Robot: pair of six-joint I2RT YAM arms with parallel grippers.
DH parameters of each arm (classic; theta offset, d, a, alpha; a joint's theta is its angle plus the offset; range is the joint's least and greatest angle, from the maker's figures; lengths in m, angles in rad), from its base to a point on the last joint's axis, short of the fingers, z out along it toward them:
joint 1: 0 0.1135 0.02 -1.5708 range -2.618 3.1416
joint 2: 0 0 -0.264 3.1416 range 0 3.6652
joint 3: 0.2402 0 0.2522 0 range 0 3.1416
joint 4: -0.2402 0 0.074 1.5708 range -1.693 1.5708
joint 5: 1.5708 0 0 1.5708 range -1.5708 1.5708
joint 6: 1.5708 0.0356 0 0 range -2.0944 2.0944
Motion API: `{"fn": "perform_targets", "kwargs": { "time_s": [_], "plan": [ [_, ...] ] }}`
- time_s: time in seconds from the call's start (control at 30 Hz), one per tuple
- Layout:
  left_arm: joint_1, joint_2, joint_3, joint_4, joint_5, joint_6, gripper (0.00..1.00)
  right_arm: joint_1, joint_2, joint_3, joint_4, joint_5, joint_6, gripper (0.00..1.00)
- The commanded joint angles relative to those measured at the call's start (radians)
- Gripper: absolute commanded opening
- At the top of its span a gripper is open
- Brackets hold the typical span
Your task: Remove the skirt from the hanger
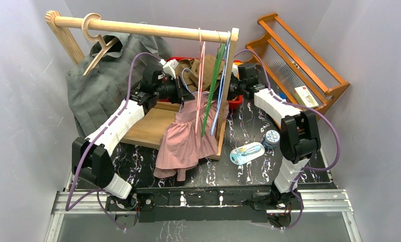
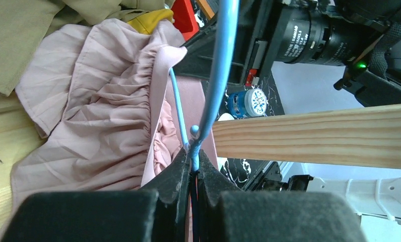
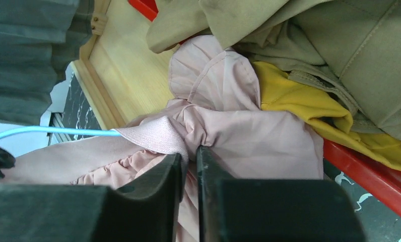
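Observation:
The pink skirt (image 1: 186,138) hangs low from a light-blue wire hanger (image 1: 221,85) that is off the wooden rail, its hem lying over the rack's base. My left gripper (image 2: 194,156) is shut on the blue hanger (image 2: 219,75) where the wire meets, beside the gathered waistband (image 2: 103,111). From the other side, my right gripper (image 3: 189,154) has its jaws nearly together, and they pinch the skirt's waistband (image 3: 158,138) between them. The hanger wire (image 3: 52,132) runs off to the left of it. In the top view both grippers (image 1: 184,91) (image 1: 227,88) meet at the skirt's top.
A grey garment (image 1: 105,75) hangs on a wooden hanger at the rail's left. Pink (image 1: 202,75) and green (image 1: 213,91) hangers hang next to another blue one. A red bin (image 1: 235,103) of clothes stands behind. A wooden shelf (image 1: 299,60), a blue tin (image 1: 271,138) and a packet (image 1: 246,154) sit at right.

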Motion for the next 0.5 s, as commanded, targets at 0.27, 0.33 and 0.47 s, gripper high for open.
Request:
{"fn": "perform_targets", "kwargs": {
  "time_s": [0.27, 0.33, 0.47],
  "plan": [
    [-0.006, -0.205, -0.076, 0.001, 0.173, 0.157, 0.00, -0.028, 0.007, 0.122, -0.058, 0.296, 0.122, 0.00],
    [-0.005, -0.233, -0.095, -0.026, 0.165, 0.190, 0.00, -0.048, 0.012, 0.128, -0.078, 0.302, 0.127, 0.00],
    [-0.005, -0.295, -0.130, -0.064, 0.126, 0.241, 0.00, -0.091, 0.004, 0.107, -0.075, 0.277, 0.134, 0.00]
  ]
}}
